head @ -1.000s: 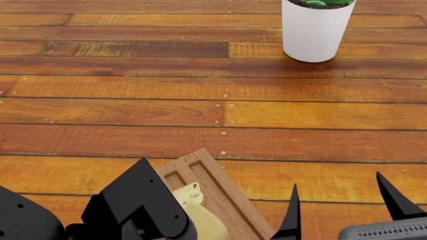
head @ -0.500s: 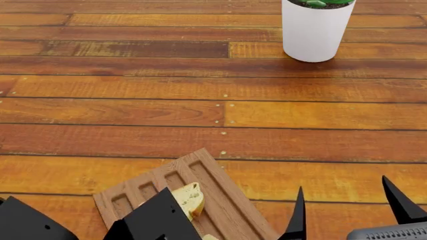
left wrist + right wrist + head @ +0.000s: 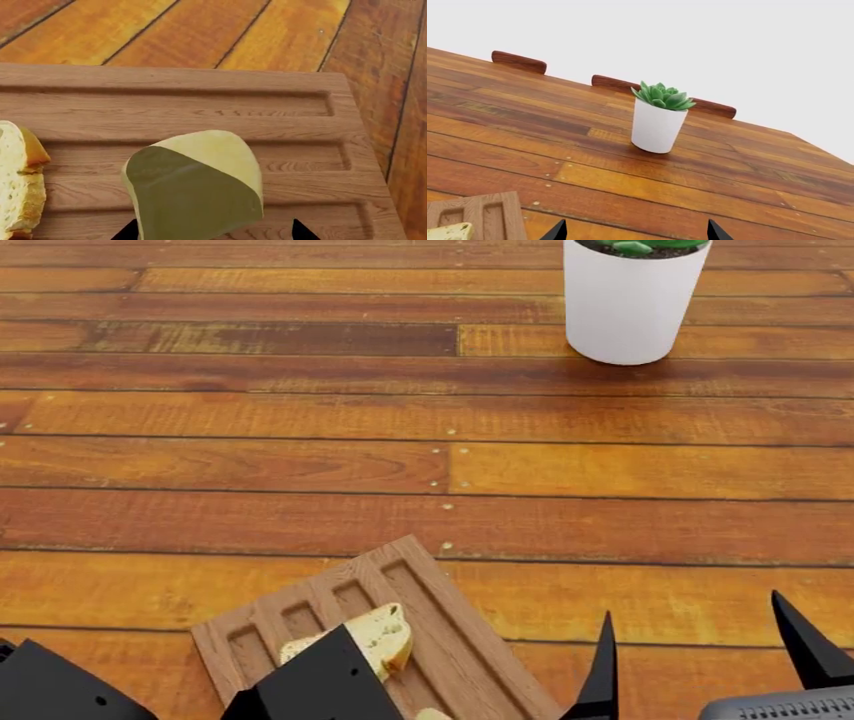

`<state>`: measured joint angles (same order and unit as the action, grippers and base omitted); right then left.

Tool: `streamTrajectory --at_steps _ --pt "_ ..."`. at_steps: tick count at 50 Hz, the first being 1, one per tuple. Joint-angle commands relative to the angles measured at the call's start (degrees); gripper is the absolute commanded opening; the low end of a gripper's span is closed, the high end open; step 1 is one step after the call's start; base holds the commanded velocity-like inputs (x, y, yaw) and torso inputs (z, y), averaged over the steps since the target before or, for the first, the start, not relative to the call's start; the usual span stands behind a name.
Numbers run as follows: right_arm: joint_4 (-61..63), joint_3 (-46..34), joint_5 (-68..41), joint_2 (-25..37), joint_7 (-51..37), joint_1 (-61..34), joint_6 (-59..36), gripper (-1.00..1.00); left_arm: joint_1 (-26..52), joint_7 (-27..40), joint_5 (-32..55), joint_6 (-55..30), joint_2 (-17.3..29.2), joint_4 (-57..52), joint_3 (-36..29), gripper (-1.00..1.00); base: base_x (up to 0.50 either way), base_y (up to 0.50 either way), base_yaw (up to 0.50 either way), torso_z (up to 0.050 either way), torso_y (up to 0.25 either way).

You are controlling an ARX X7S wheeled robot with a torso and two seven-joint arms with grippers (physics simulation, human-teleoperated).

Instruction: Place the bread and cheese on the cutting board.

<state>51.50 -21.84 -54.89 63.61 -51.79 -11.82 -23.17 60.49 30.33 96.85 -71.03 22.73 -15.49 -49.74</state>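
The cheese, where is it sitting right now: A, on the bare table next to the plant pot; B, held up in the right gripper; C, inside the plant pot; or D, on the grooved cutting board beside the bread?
D: in the left wrist view the cheese rests on the grooves of the cutting board, with the bread lying apart from it on the same board.

Bread and cheese both lie on the board.

The board (image 3: 200, 107) is a brown wooden rectangle with long recessed grooves, lying flat and skewed on the table. The cheese (image 3: 197, 182), a smooth pale yellow rounded chunk, sits across its grooves. The bread (image 3: 378, 637), a cream, dark-specked slice with golden-brown crust, lies just beside the cheese, a narrow gap between them.
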Motion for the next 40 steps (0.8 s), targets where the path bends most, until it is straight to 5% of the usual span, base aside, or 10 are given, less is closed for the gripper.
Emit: streamTrajectory --at_steps 1,28,40 --pt "0.1 1.6 1.3 -0.9 0.8 0.3 0.0 1.00 -0.8 -0.2 -2.0 0.0 -0.9 0.3 -0.2 1.00 0.00 0.00 0.00 0.000 0.000" --pt "0.6 0.9 1.6 -0.3 0.9 0.1 -0.8 1.00 3.9 9.8 8.8 0.5 0.2 -4.9 0.5 1.00 0.00 0.00 0.00 0.000 0.000" --pt "2.5 1.6 -0.1 0.8 -0.4 -1.3 -1.9 1.00 4.5 21.2 16.7 4.3 6.3 -17.5 2.1 1.00 0.00 0.00 0.00 0.000 0.000"
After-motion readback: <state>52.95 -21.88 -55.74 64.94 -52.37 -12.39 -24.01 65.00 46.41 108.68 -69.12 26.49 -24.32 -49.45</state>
